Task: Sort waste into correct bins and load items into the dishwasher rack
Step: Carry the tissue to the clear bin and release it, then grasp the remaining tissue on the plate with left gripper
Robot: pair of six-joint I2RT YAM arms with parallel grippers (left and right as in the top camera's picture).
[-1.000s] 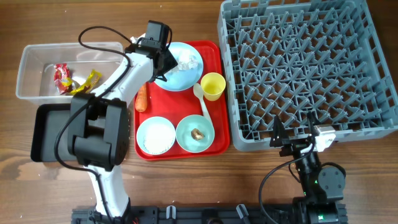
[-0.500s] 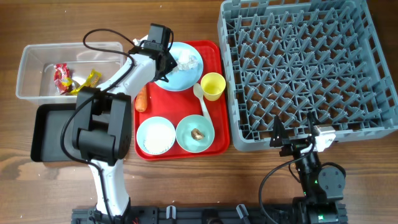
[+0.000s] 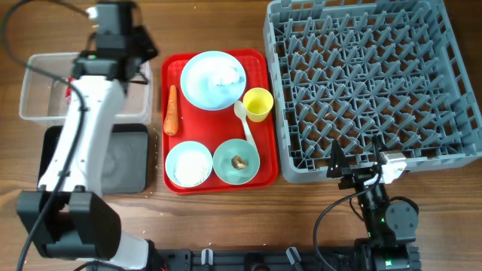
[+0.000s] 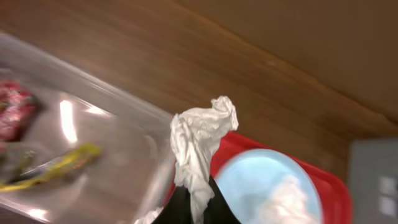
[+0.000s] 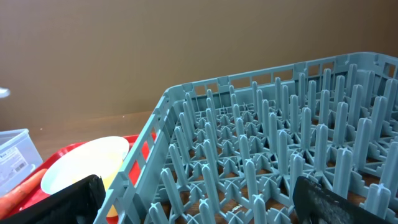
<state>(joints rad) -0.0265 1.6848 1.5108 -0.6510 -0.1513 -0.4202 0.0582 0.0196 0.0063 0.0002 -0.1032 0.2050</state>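
Observation:
In the left wrist view, crumpled white tissue point(image 4: 202, 137) hangs pinched between my left gripper's point(image 4: 196, 210) shut fingers. From overhead, that left gripper point(image 3: 134, 53) hovers over the right end of the clear bin point(image 3: 34, 105). A red wrapper point(image 4: 12, 109) and a yellow wrapper point(image 4: 56, 165) lie in the clear bin point(image 4: 106, 143). More tissue point(image 3: 226, 75) rests on the pale-blue plate point(image 3: 203, 86). My right gripper point(image 3: 360, 172) stands open at the front edge of the grey dishwasher rack point(image 3: 369, 83), with nothing between its fingers point(image 5: 68, 199).
The red tray point(image 3: 260, 64) also carries a carrot point(image 3: 172, 111), a yellow cup point(image 3: 257, 104), a white spoon point(image 3: 245, 126), a bowl of rice point(image 3: 188, 163) and a bowl with a brown lump point(image 3: 236, 160). The black bin point(image 3: 128, 162) sits in front of the clear one.
My left gripper shut on tissue from the plate, rose and swung left from the tray to above the clear bin's right end. The right arm has not moved.

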